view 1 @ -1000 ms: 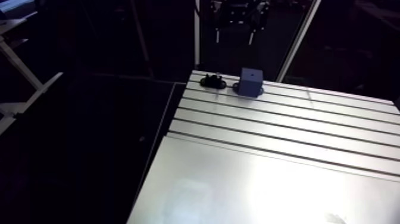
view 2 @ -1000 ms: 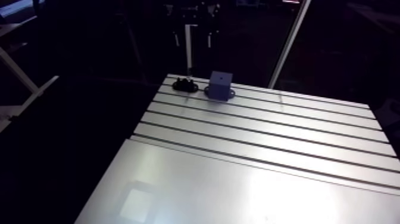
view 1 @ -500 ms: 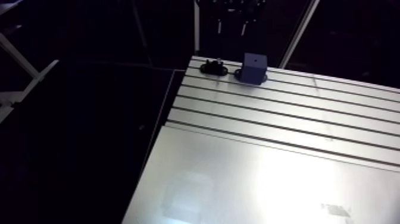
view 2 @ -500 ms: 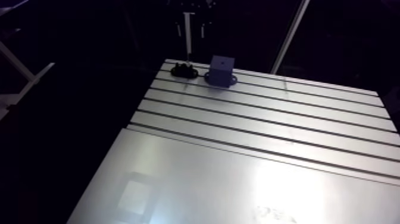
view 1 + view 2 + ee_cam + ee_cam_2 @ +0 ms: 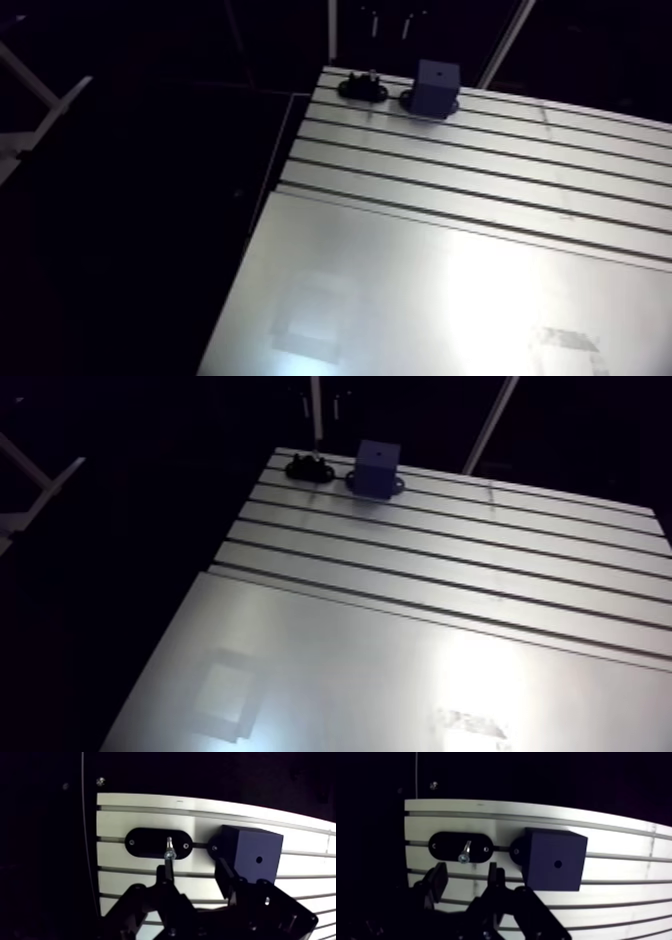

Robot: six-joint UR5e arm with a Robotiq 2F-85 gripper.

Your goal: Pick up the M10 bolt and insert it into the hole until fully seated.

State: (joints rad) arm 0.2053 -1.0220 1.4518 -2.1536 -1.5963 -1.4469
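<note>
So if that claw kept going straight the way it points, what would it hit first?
Probably the bolt, standing in its black holder just ahead of the open gripper. Depth is unclear; the block sits off to one side.

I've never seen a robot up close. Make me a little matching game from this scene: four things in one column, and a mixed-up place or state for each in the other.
Things:
1. silvery metal bolt
2. black oval holder
3. dark blue cube-shaped block
4. black two-finger gripper

Places or states:
A. open, holding nothing
B. has a small round hole in one face
C. sticks up from the middle of the holder
D. lies flat on the slotted aluminium table, right beside the block

Pairs: 1-C, 2-D, 3-B, 4-A.
</note>
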